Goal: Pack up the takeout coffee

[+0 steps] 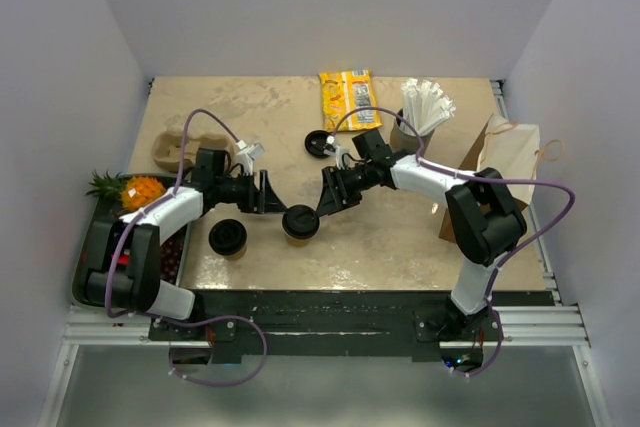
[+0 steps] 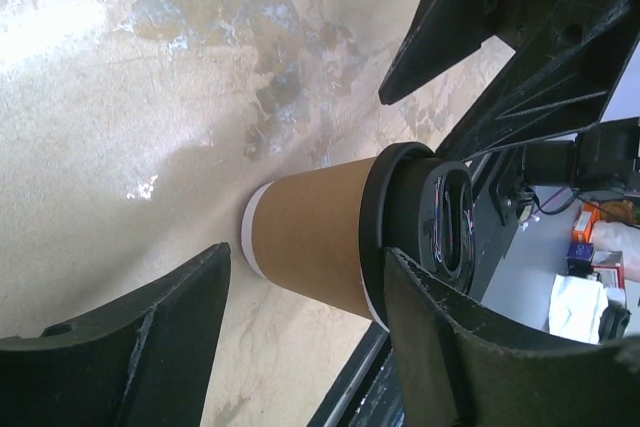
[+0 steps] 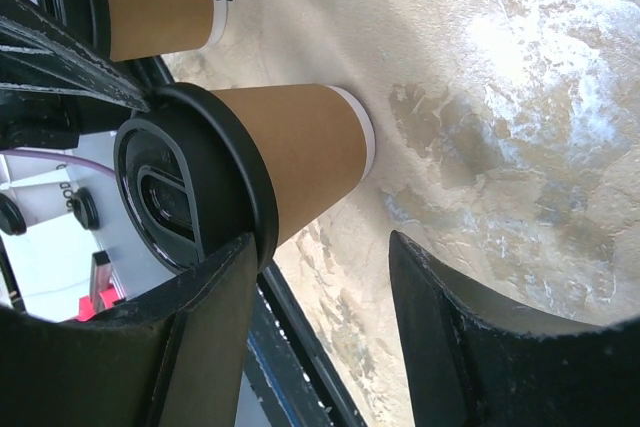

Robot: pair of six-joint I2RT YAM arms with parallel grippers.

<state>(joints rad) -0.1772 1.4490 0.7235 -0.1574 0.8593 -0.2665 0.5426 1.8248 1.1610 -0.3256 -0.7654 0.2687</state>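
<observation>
Takeout coffee cup (image 1: pixel 300 222) is standing lidded toward the table's (image 1: pixel 250 107) front edge, with the second cup (image 1: pixel 228 237) near on its left. Left gripper (image 1: pixel 271 194) and right gripper (image 1: pixel 323 202) are hanging open either side of the first cup, gripping nothing. A loose black lid and a yellow packet are lying behind them.

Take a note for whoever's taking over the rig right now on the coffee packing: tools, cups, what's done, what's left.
Left tool: open, holding nothing, just left of the centre cup.
Right tool: open, holding nothing, on that cup's other side.
Cups: both upright and lidded on the table. The second cup stands left of the centre one, nearer the front edge.
Done: both cups lidded.
Left: neither cup is in the cardboard carrier at back left. Loading them there looks like the next step.
</observation>
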